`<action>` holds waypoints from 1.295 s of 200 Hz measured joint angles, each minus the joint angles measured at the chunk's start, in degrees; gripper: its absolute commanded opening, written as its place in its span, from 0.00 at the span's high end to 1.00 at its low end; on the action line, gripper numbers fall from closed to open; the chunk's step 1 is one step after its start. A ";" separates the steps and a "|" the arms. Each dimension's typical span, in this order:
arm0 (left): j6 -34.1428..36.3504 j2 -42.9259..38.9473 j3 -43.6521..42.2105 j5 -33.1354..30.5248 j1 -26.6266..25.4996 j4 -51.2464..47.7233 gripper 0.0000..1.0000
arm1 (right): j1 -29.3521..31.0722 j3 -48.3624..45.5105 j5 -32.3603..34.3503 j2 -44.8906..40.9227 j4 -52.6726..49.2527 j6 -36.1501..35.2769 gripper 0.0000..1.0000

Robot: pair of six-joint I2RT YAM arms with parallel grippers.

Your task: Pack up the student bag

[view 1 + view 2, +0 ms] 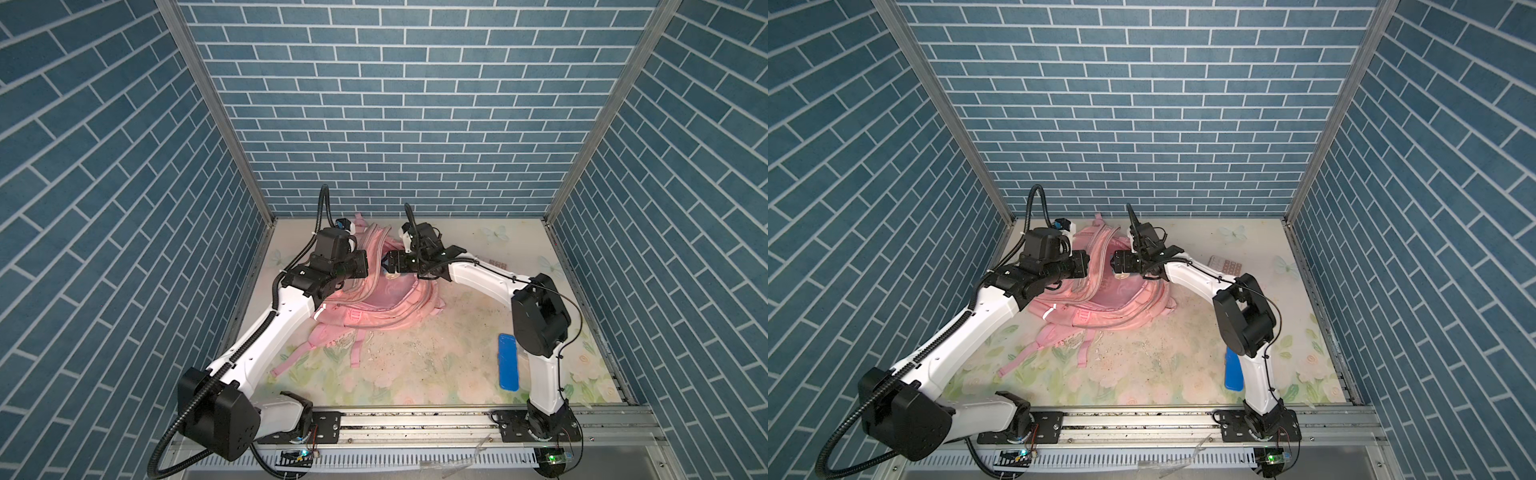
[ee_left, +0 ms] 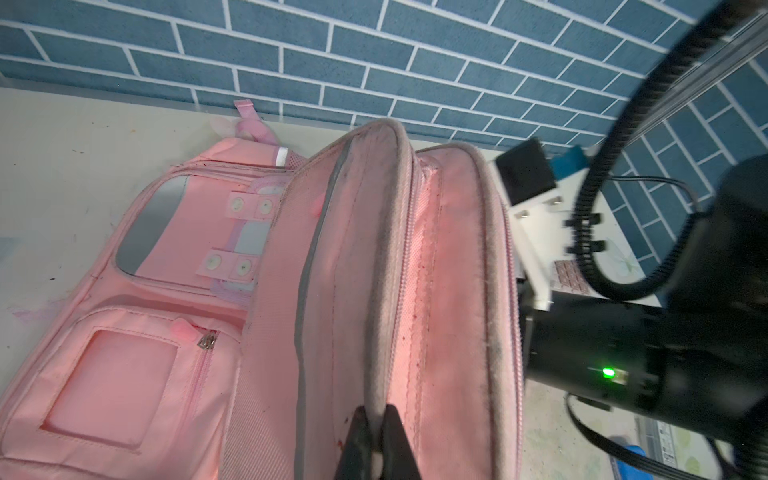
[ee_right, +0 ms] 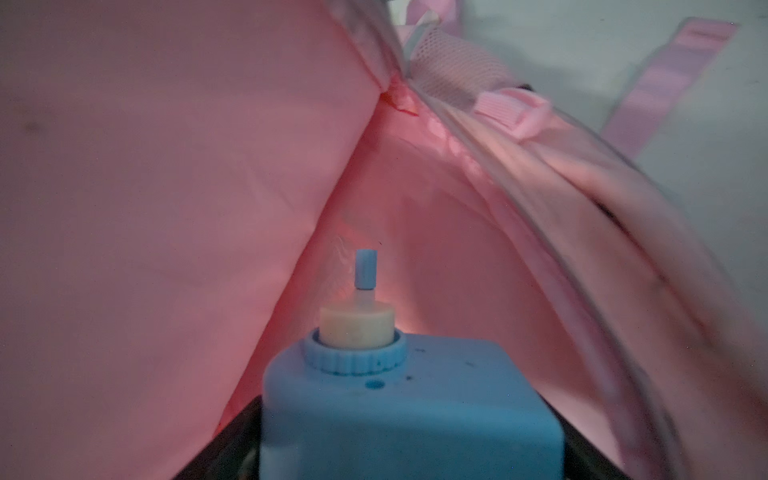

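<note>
Pink student bag, open (edges perhaps grubby)

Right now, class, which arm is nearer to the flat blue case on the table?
Right. The right arm rises just beside the blue case; the left arm stands well away from it, on the opposite side.

Pink student bag, light-blue bottle, blue brick-patterned walls, pale floral tabletop
</note>
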 measured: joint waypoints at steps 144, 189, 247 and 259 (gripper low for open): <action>-2.38 -0.94 -3.87 5.99 1.88 4.46 1.00 | 2.23 8.55 7.02 4.35 -10.34 -4.26 0.06; -2.93 -0.96 -4.33 7.52 2.19 4.70 1.00 | 2.86 -0.85 6.99 1.40 -3.89 -7.26 0.04; -3.02 -0.94 -5.01 9.79 2.21 5.16 1.00 | 1.60 -9.31 11.21 -10.19 -4.96 -10.69 0.09; -3.06 -0.94 -5.57 10.16 2.08 5.79 1.00 | 1.25 -11.21 13.11 -14.60 -6.56 -10.78 0.10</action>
